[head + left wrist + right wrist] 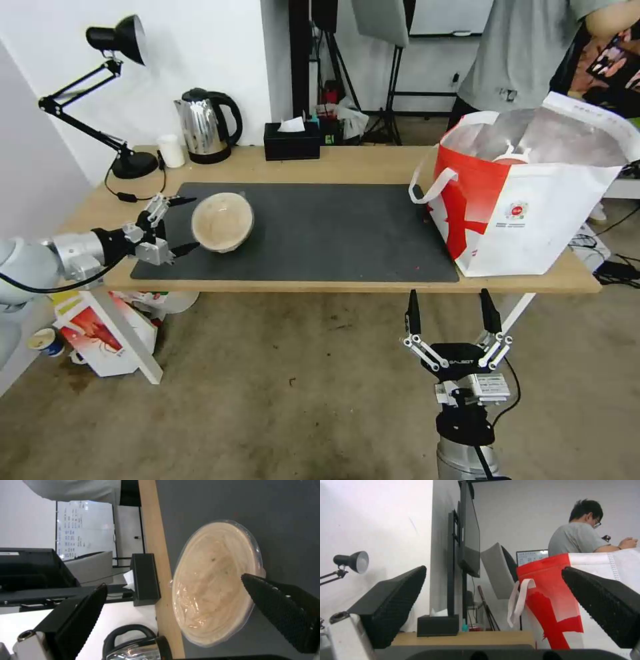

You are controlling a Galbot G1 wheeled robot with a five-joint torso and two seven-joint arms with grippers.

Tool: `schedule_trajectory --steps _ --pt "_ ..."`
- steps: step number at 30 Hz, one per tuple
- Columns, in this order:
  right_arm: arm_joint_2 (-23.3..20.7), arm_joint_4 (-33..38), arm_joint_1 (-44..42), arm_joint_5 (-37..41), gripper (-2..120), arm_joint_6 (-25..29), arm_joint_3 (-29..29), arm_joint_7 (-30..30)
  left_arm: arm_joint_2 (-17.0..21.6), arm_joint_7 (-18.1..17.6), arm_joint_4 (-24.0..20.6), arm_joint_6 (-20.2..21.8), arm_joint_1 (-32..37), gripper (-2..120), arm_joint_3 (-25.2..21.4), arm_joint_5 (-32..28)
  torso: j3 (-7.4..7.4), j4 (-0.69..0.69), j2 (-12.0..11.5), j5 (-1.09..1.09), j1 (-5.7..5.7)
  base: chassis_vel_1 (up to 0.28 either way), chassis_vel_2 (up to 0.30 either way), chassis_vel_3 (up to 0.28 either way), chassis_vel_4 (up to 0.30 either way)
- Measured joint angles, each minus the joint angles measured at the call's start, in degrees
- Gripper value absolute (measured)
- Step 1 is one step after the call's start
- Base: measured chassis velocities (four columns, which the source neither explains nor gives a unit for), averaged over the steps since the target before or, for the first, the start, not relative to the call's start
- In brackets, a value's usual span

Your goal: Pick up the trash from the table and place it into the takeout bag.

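Left gripper (181,225) spread wide beside the tan lidded bowl (223,221) (not touching); right gripper (452,313) gapes, well away from that bowl.

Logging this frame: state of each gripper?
Left gripper: open, beside the tan lidded bowl, holding nothing.
Right gripper: open, empty, in front of the table edge and above its height.

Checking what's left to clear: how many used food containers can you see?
2: a tan lidded bowl tilted on the mat's left end, and a red cup's white lid inside the takeout bag. More may be hidden there.
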Motion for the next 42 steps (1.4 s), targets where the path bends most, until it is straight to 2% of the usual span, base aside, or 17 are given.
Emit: schedule_trajectory --steps 17,20,38,42 --pt "0.0 0.0 0.0 0.0 100 0.0 0.0 0.0 -0.48 0.45 2.42 0.87 -2.59 100 2.4 0.74 0.0 0.0 0.0 0.0 0.0 0.0 0.0 0.0 0.0" --pt "0.0 0.0 0.0 0.0 100 0.0 0.0 0.0 -0.6 0.59 3.93 0.87 -3.27 100 3.17 0.81 0.0 0.0 0.0 0.0 0.0 0.0 0.0 0.0 0.0" --pt "0.0 0.0 0.0 0.0 100 0.0 0.0 0.0 -1.15 1.63 4.81 0.81 -5.82 100 6.18 0.86 0.0 0.0 0.0 0.0 0.0 0.0 0.0 0.0 0.0" --pt "0.0 0.0 0.0 0.0 100 0.0 0.0 0.0 -1.34 1.92 5.59 0.8 -7.62 100 8.14 0.9 0.0 0.0 -0.01 0.0 0.0 0.0 0.0 0.0 0.0"
